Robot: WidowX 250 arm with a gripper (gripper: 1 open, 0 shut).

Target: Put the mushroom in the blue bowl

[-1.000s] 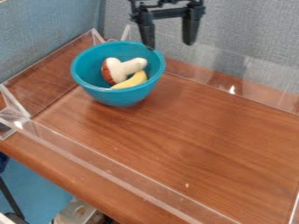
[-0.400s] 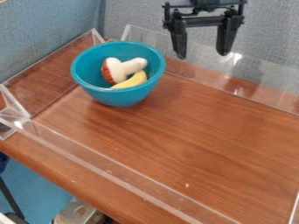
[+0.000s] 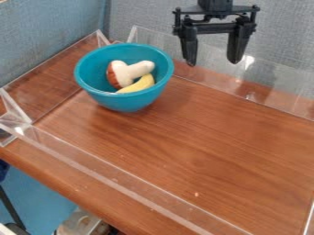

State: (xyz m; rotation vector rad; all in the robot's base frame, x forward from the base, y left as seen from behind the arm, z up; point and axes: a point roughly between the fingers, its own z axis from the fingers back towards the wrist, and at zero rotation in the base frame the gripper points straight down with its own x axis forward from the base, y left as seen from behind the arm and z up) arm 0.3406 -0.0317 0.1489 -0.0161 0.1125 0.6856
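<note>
The claw [image 3: 214, 51] hangs above the far edge of the table [image 3: 185, 138], fingers pointing down and spread wide, with nothing between them. It is well apart from the bowl [image 3: 123, 79], off to that bowl's right as the camera sees it, and clear of the wood below.

The bowl sits near the far left corner of the table, inside the clear wall [image 3: 73, 151] that runs round the edges. The mushroom [image 3: 127, 72] lies on its side in the bowl, white stem pointing right, orange-red cap to the left. It rests against a yellow banana [image 3: 138, 85] that lies in the bowl with it.

By my reading the task is done: the mushroom is in the bowl and the claw is empty.

What could go wrong from here is small (and mostly self-inflicted). If the arm swung back left at a low height, a finger could clip the bowl's rim and tip or slide it. A low sweep along the far edge could knock the clear wall.
</note>
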